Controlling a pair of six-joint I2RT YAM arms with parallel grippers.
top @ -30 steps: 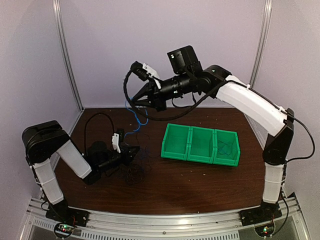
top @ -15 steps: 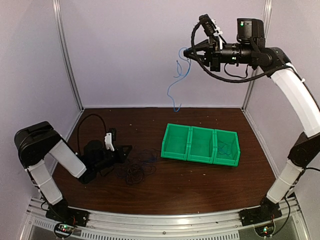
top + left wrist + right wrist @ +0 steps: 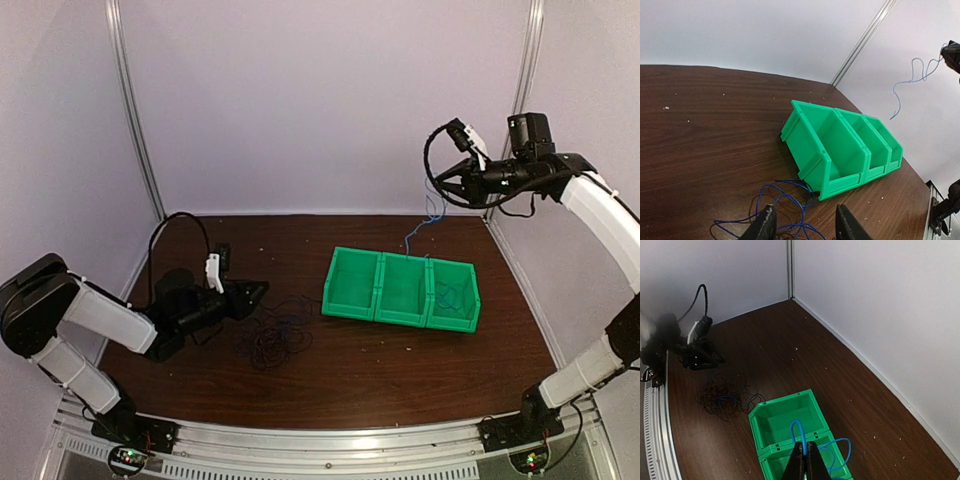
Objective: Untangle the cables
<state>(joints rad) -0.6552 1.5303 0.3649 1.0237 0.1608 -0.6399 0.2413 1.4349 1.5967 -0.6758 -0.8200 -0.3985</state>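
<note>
Dark tabletop [image 3: 815, 350] sits far beneath my right gripper [image 3: 803, 460], pinched shut on 1 blue cable [image 3: 797, 421] dangling below over 3 green bins [image 3: 780, 401]; next I should probably lower it in; the tangle [image 3: 720, 392] lies well beyond

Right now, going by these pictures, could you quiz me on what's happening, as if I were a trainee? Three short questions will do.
1. Fill in: the row of green bins has ___ compartments.
2. True or false: the right gripper is shut on the blue cable.
3. Where does the tangle of cables lie?
A) inside a bin
B) on the table by the left gripper
C) hanging in the air

Key: 1 three; 2 true; 3 B.
</note>
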